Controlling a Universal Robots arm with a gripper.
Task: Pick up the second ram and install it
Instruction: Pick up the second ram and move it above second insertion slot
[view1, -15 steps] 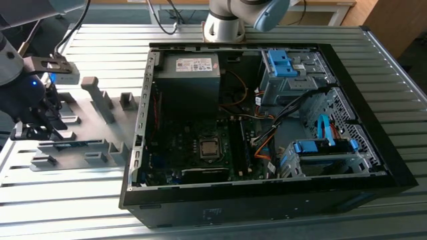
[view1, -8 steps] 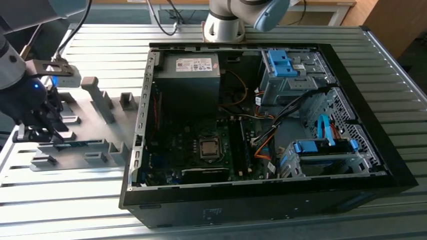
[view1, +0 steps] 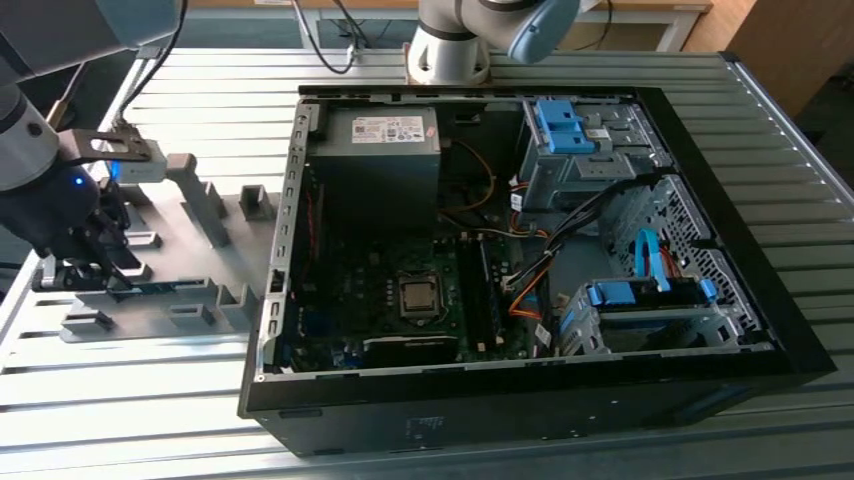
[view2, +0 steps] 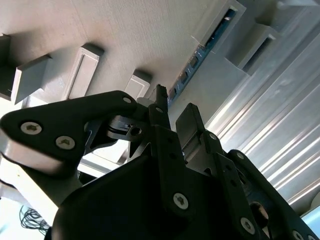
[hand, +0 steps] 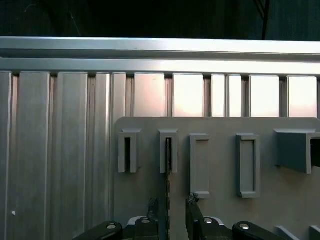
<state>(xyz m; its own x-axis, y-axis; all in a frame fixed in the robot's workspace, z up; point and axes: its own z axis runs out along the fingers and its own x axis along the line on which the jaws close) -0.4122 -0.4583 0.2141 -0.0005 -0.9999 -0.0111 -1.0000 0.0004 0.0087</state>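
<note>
The second ram (hand: 168, 172) stands on edge in the slots of grey holder blocks on a grey fixture plate (view1: 167, 215). In the first wrist view it is a thin dark line running from one block slot down between my fingers. In the second wrist view the same blue-green ram (view2: 200, 52) with dark chips lies just ahead of the fingertips. My gripper (hand: 171, 204) is open and straddles the near end of the stick, one finger (view2: 189, 117) on each side with a gap. In the exterior view the gripper (view1: 107, 268) hangs low over the ram (view1: 150, 288) at the left.
An open black computer case (view1: 534, 420) lies to the exterior view's right of the fixture plate, its motherboard (view1: 400, 290) exposed, with blue drive latches (view1: 561, 125) at the back. Taller grey blocks (view1: 200, 205) stand on the plate. Everything rests on a ribbed aluminium table (hand: 50, 150).
</note>
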